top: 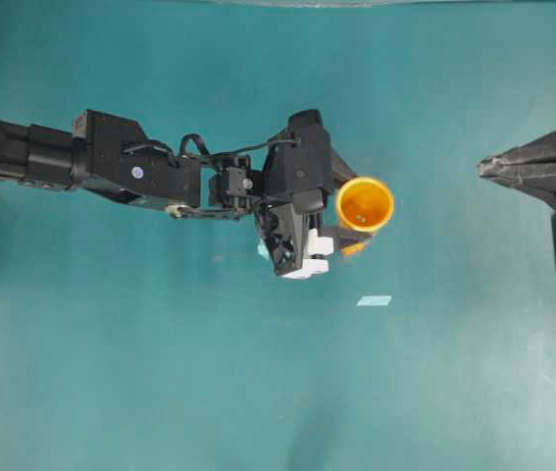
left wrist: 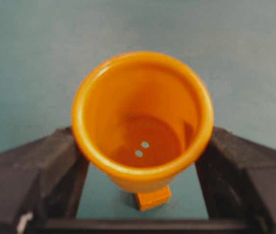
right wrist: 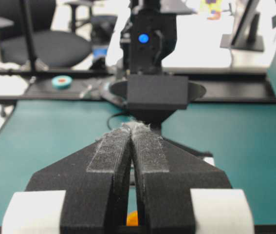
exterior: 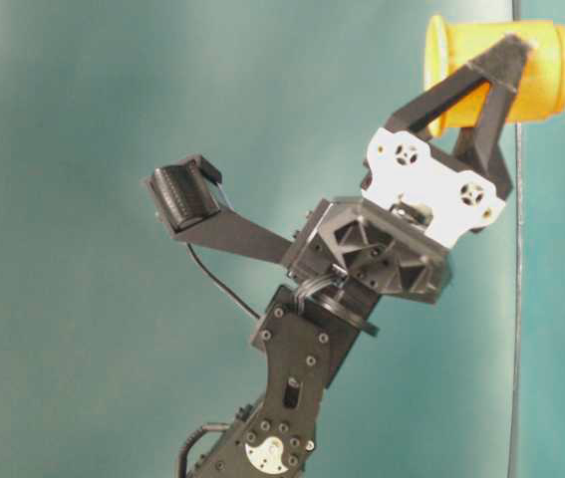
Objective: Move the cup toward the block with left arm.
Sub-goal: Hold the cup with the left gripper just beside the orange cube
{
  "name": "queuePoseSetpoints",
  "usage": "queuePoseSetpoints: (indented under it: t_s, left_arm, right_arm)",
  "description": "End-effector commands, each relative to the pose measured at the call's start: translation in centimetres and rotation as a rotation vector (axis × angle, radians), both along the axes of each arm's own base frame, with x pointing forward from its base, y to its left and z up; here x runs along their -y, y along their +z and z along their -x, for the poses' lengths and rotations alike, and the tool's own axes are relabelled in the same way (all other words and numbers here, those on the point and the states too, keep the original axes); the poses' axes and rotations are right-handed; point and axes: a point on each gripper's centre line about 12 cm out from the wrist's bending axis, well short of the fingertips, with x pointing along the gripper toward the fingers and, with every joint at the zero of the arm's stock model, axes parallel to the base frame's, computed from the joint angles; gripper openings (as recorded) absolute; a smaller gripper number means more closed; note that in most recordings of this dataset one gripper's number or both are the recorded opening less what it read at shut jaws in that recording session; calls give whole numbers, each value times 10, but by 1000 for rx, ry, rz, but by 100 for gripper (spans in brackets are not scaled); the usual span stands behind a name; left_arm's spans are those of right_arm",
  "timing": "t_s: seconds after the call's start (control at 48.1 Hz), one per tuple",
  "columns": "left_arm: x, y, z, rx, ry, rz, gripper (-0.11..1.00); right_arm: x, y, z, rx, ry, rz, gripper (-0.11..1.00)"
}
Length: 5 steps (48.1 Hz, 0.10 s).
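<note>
On top of the big teal counter (top: 160,373), which looks flat, smooth and a bit shiny, the long black left arm (top: 111,162) reaches in from the left side of the overhead view. It is made of hard, boxy parts with small screws and a thin black cable.

At its end, the left gripper (top: 351,221) has its two black fingers on either side of the cup (top: 364,204). The wrist view shows the fingers pressed against the cup's walls, so the gripper is closed around the cup and holding it.

Far off at the right edge sits the right gripper (top: 488,167). Its pointed black fingers, with fuzzy pads, are pressed together and hold nothing.

The cup is round, yellow-orange smooth plastic, with a thick rolled rim and two tiny holes in its bottom. It is held in the air above the middle of the counter.

The block (left wrist: 152,198) is a small orange cube with sharp corners. It peeks out just below the cup.

My guess is that the moving step is nearly done, because the cup is already in the air near the block. The next move likely calls for lowering the cup to the counter, gently opening the fingers and backing away without knocking the cup over.

A small pale tape strip (top: 374,300) lies nearby on the counter.
</note>
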Motion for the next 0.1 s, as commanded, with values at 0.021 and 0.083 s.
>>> queuePoseSetpoints:
  t_s: [0.021, 0.083]
  left_arm:
    - [1, 27, -2, 66, -3, -2, 64]
    - [1, 26, -2, 64, -4, -3, 64]
  right_arm:
    - [0, 13, -1, 32, 0, 0, 0]
    - [0, 13, -1, 32, 0, 0, 0]
